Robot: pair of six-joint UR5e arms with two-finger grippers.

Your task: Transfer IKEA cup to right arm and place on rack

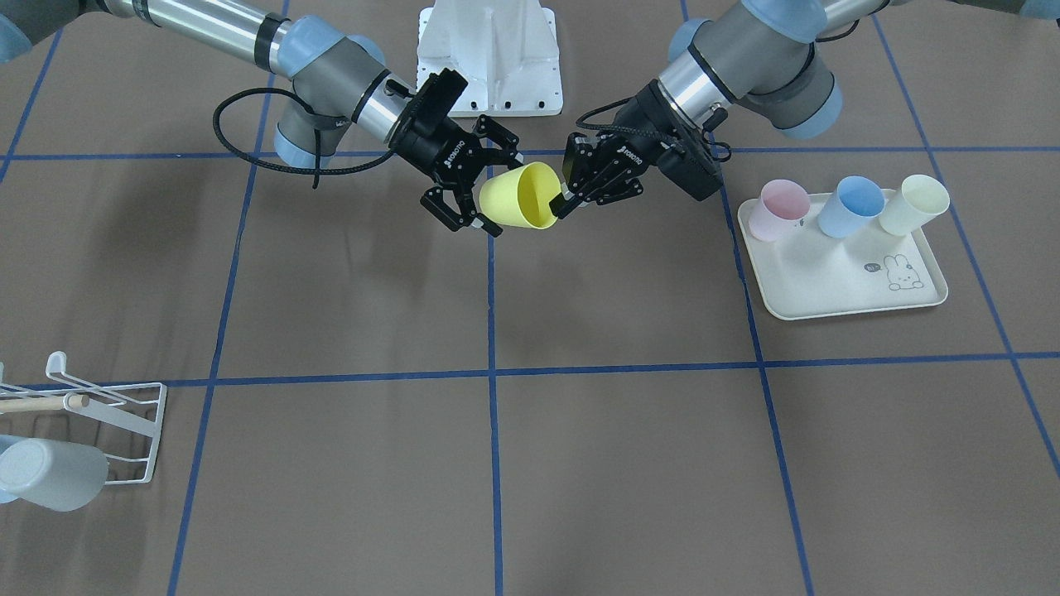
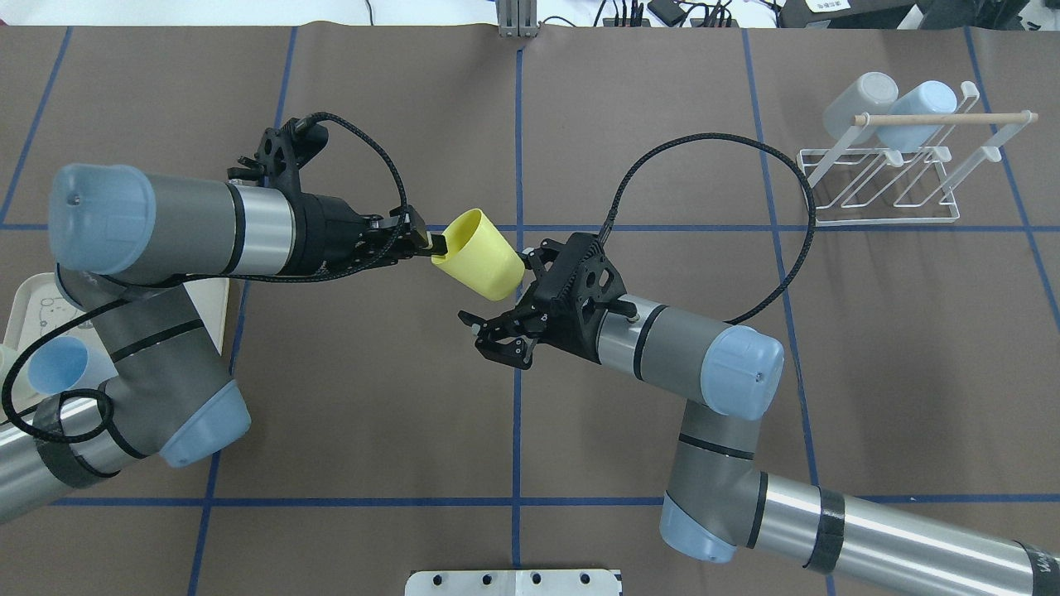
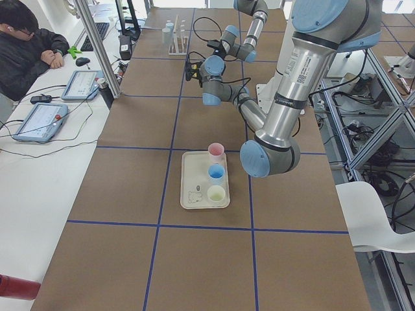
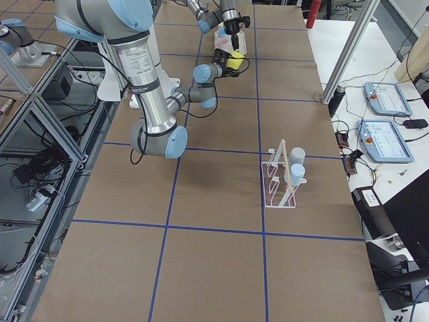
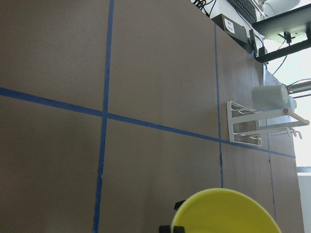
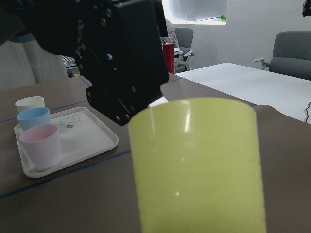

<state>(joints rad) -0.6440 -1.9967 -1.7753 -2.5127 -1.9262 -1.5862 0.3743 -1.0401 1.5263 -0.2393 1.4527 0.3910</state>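
The yellow IKEA cup [image 2: 480,261] hangs in mid-air above the desk [image 2: 373,397], near the centre of the overhead view. It lies on its side with its mouth towards the left arm. The left hand [image 2: 432,244] is clenched on the rim, apparently with one finger inside the mouth and one outside. The right hand [image 2: 507,300] is released, its fingers spread wide on either side of the cup's closed end. Whether they touch the wall I cannot tell.

The step in hand looks like the hand-over. To do it well, the right hand should reach further along the cup so its pads meet the body rather than the tapered bottom edge, where smooth plastic could slip out. It should close squarely across the wall. The left hand should let go only once that grip is firm, then back out along the cup's axis without dragging the rim.

The rack [image 2: 894,186], in the upper right of the overhead view, already carries two pale cups [image 2: 861,95]. Its free prongs seem to be toward its right end.
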